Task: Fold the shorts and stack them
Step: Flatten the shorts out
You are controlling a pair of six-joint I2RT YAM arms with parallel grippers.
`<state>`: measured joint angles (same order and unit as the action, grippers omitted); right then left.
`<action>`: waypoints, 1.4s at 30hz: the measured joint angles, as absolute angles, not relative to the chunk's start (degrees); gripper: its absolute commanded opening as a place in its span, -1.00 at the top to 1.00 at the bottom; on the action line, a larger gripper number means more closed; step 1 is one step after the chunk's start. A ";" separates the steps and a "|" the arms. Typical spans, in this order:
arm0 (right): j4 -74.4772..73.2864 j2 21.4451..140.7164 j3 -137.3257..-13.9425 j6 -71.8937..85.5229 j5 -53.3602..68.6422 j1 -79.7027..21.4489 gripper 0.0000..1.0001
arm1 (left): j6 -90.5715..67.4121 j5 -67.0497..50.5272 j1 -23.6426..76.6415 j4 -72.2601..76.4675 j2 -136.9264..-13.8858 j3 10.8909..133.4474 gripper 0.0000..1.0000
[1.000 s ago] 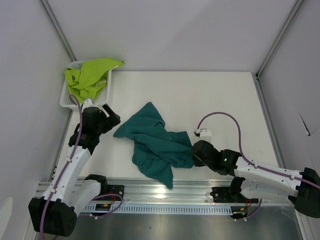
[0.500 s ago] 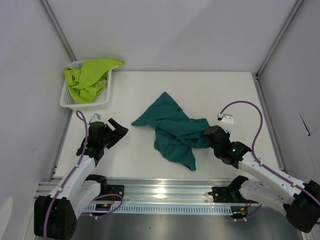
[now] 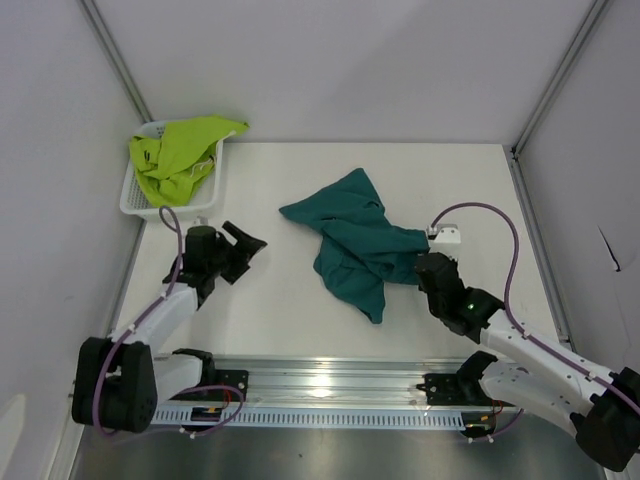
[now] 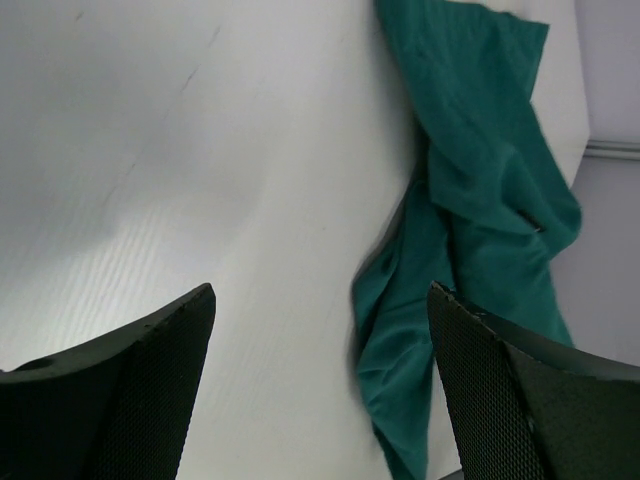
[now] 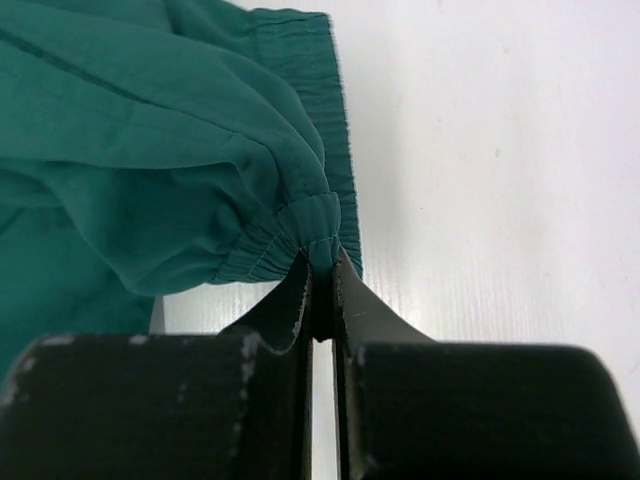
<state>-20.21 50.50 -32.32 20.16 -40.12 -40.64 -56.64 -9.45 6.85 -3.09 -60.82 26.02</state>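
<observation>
Currently the right gripper (image 3: 423, 262) is pinched tight on a gathered elastic edge of the teal shorts (image 3: 355, 240). They lie crumpled on the middle of the table (image 3: 470, 190), with the gripped edge at their right side. Left gripper (image 3: 246, 254) is spread wide and holds nothing, low over the table left of the teal shorts, clear of them. Lime shorts (image 3: 178, 152) are heaped in the white basket (image 3: 134, 204) at the far left corner, draped over its rim.
</observation>
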 measured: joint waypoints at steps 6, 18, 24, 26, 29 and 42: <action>-19.64 50.13 -32.14 17.41 -42.68 -47.46 1.00 | -58.04 -10.76 7.57 -0.32 -74.94 38.39 -0.73; -19.66 50.33 -32.14 16.80 -46.15 -50.83 1.00 | -59.37 -10.96 10.20 1.54 -96.77 54.85 -0.65; -19.66 50.22 -32.14 16.71 -46.46 -51.46 1.00 | -58.26 -8.91 11.29 -2.33 -103.74 63.20 -0.62; -19.66 50.22 -32.14 16.71 -46.92 -51.68 1.00 | -58.04 -8.16 11.51 -2.83 -104.92 65.12 -0.61; -19.66 50.19 -32.14 16.71 -47.42 -52.01 1.00 | -58.02 -7.55 11.53 -3.60 -106.74 67.61 -0.58; -19.66 49.41 -32.12 16.73 -47.99 -52.49 1.00 | -58.02 -3.99 12.29 -7.03 -112.53 73.30 -0.37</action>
<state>-19.66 49.41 -32.12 16.73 -47.99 -52.49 -58.02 -3.99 12.29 -7.03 -112.53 73.30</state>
